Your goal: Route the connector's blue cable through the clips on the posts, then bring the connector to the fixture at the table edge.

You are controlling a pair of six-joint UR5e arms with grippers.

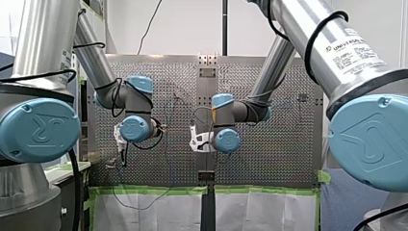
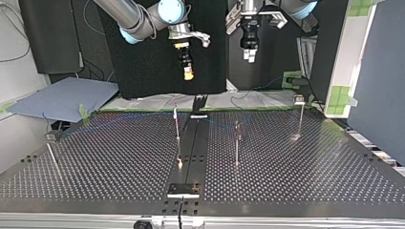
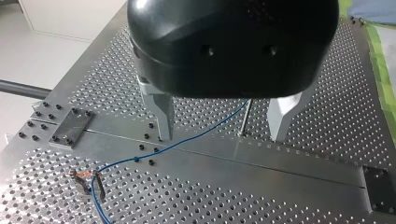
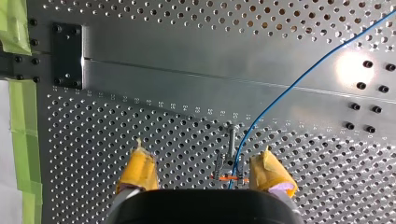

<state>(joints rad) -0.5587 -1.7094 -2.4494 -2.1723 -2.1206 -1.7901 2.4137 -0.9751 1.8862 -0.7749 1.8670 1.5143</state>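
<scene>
Nearest the lens in the left wrist view is the black body of your left gripper (image 3: pixel 222 137), which hides the table behind it. Its two metal fingers (image 3: pixel 161 112) hang wide apart and hold nothing. Between them, lower down, a thin post (image 3: pixel 244 119) stands on the perforated table (image 3: pixel 341 126), its top hidden by the gripper body. The cable (image 3: pixel 177 145) is a thin, bright blue line. It comes out from behind the body beside that post, runs slack across the table's smooth strip (image 3: pixel 261 161), bends sharply at a small black clip (image 3: pixel 86 183) with an orange piece on it, and leaves the view at the edge.

Your right gripper (image 4: pixel 205 179) also stands wide, its yellow pads (image 4: pixel 140 169) empty. Between the pads, close to one of them, the same post (image 4: pixel 231 140) carries a clip with an orange piece. The cable passes through or just beside it; you cannot tell which, and the gripper body hides where it goes next. The other way, it curves off over the strip and is cut off at the view's corner.

From the top view both grippers hang well above the table, and the cable is only a faint blue thread near the table's far edge, running toward the view's left. The connector cannot be made out in any view, and neither end of the cable shows
</scene>
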